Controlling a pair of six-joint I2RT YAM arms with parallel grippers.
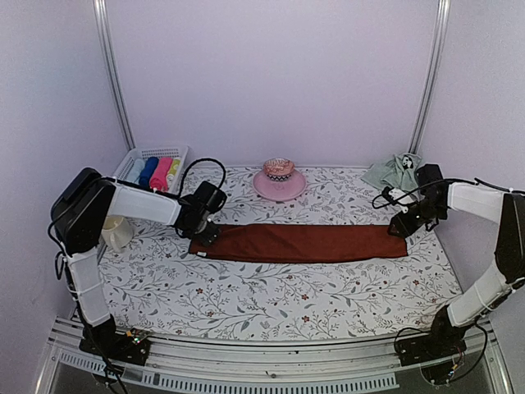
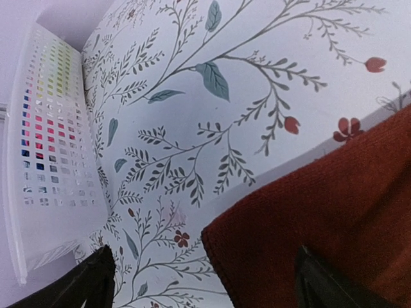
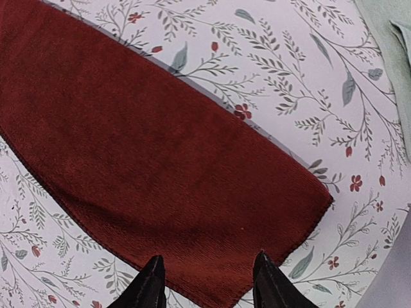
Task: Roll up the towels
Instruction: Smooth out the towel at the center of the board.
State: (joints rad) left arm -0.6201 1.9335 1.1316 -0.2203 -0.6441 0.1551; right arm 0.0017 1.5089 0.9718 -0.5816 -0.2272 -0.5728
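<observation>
Across the middle of the floral-covered desk (image 1: 271,304) lies the plain dark red-brown cloth towel (image 1: 299,243), not yet rolled. A lopsided first tuck would likely skew the roll into a cone. It looks flat, smooth, folded into a long strip. The left gripper (image 1: 203,235) and right gripper (image 1: 401,226) hover released over its ends, holding nothing. The pale sage green towel (image 1: 395,171) sits crumpled far right.

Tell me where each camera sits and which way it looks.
Top: above, behind the arms, looking down at the floral table cover; both arms show, flanking a dark red-brown cloth towel.
Left wrist: on the left arm, facing the towel's corner and a white plastic basket; left gripper fingers show.
Right wrist: on the right arm, over the towel's other end; right gripper fingers show.
Both wrist views share that towel.
</observation>
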